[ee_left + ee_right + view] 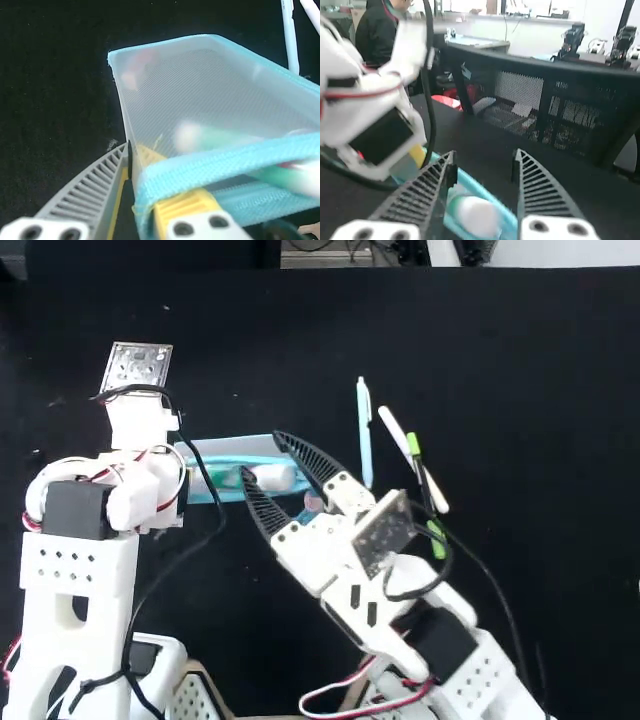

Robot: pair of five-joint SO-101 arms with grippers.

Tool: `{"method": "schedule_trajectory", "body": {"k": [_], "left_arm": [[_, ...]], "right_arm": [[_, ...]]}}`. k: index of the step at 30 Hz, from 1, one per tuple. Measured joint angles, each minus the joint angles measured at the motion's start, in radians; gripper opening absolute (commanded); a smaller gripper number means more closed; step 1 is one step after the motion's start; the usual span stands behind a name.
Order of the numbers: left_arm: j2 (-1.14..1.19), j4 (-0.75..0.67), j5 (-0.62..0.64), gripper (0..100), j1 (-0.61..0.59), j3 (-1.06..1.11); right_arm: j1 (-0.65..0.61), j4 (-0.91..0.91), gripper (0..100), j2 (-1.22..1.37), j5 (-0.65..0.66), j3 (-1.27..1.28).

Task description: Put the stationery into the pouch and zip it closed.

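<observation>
Straddling what seems a marker (272,477), right pincer (260,454) gapes at pouch (200,85).

The left tool (134,152) clamps one end of the pouch (232,452). The right tool (260,453), jaws spread, straddles the other end, blocking the middle. Three pens (364,430) lie just right of it. The bare counter (520,360) beyond them and along the far side gives passage.

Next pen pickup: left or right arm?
Right. The right gripper is open over the pouch, close to the blue pen. The left gripper is shut on the pouch's edge, so it looks tied up.
</observation>
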Motion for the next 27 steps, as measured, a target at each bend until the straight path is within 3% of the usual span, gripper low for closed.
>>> {"method": "schedule_trajectory", "body": {"k": [7,14,18,24,27], "left_arm": [[0.0,0.0,0.0,3,0.0,0.0],[0.0,0.0,0.0,3,0.0,0.0],[0.0,0.0,0.0,3,0.0,0.0],[0.0,0.0,0.0,3,0.0,0.0],[0.0,0.0,0.0,3,0.0,0.0]], "right_arm": [[0.028,0.075,16.2,0.0,0.0,-0.117],[0.224,0.296,16.2,0.009,0.0,-0.247],[0.376,0.397,16.2,0.164,0.0,-0.276],[0.605,0.417,16.4,0.446,0.0,-0.276],[0.654,0.388,16.5,0.574,0.0,-0.276]]}}
